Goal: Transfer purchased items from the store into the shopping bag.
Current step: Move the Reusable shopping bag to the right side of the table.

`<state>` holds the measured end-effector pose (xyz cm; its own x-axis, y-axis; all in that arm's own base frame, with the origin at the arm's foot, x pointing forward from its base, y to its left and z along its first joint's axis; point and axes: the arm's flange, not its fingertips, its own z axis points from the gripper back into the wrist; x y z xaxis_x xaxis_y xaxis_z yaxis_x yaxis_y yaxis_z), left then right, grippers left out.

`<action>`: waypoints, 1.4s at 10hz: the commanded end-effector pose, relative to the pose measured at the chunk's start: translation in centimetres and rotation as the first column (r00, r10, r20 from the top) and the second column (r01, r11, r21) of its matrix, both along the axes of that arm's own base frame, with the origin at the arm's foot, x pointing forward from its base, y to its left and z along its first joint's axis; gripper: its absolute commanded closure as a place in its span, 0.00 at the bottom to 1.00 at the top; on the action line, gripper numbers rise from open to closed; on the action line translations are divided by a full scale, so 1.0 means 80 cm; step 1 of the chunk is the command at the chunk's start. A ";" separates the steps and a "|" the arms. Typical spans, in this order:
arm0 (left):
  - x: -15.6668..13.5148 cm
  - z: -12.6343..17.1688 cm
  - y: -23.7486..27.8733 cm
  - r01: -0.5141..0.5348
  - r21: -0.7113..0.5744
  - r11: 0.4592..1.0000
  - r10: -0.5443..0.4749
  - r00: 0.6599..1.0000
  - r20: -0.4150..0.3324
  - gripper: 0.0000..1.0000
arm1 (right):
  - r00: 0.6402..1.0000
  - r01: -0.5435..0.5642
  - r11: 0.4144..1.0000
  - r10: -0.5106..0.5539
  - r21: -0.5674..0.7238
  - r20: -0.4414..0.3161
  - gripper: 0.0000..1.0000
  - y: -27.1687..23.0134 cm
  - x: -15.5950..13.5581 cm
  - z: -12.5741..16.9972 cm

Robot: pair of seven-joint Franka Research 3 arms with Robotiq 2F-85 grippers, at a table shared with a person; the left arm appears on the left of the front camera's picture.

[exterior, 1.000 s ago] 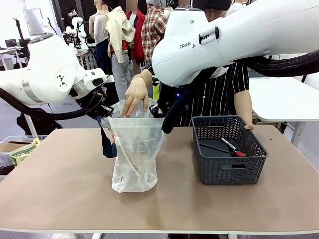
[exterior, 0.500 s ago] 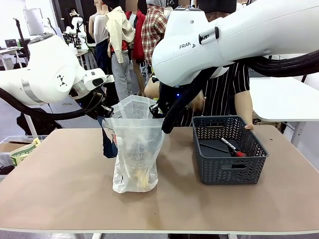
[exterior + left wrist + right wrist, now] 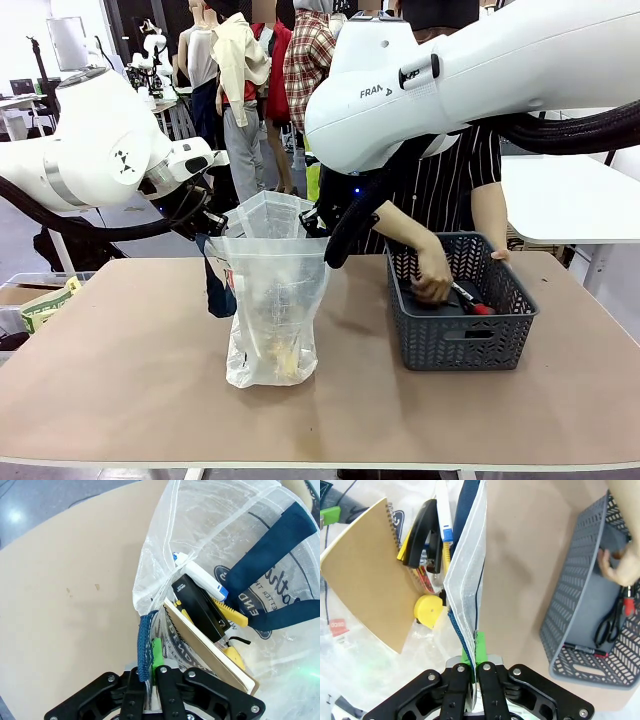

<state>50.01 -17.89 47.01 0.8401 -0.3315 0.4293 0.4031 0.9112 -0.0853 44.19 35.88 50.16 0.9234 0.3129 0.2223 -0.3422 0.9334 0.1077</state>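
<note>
- Front view: shopping bag upright at the middle of the desk, mouth stretched wide open at the top, pulled from 9 and 3 o'clock.
- Left wrist view: left hand pinched together on the dark blue edge of the bag's rim, a green pad pressed against the plastic.
- Right wrist view: right hand likewise clamped tight on the opposite rim, with the plastic wall rising straight up from between the pads.
- Already down in the bag: brown notebook, black block, white marker, some yellow pieces.
- Remaining purchased items at the bottom of the grey basket, at 3 o'clock from the bag, near it but apart.
- Person's hand reaching down into the basket, at the upper end of a red-and-black stick; long axis of that stick from 10 to 4 o'clock in the front view.
- Judged: person's hand by far the nearest to the items, both robot hands tied up at the rim; coming move probably a lift out of the basket, a carry toward 9 o'clock over the right hand's side, then a drop into the open mouth.
</note>
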 end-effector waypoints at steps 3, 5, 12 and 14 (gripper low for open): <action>0.000 0.000 0.001 -0.002 0.000 1.000 0.002 1.000 0.001 1.00 | 1.000 0.000 1.000 0.000 -0.004 0.002 1.00 -0.002 0.000 -0.001; 0.000 0.000 0.001 -0.002 0.000 1.000 0.002 1.000 0.001 1.00 | 1.000 0.000 1.000 0.000 -0.004 0.002 1.00 -0.002 0.000 -0.001; 0.000 0.000 0.001 -0.002 0.000 1.000 0.002 1.000 0.001 1.00 | 1.000 0.000 1.000 0.000 -0.004 0.002 1.00 -0.002 0.000 -0.001; 0.000 0.000 0.001 -0.002 0.000 1.000 0.002 1.000 0.001 1.00 | 1.000 0.000 1.000 0.000 -0.004 0.002 1.00 -0.002 0.000 -0.001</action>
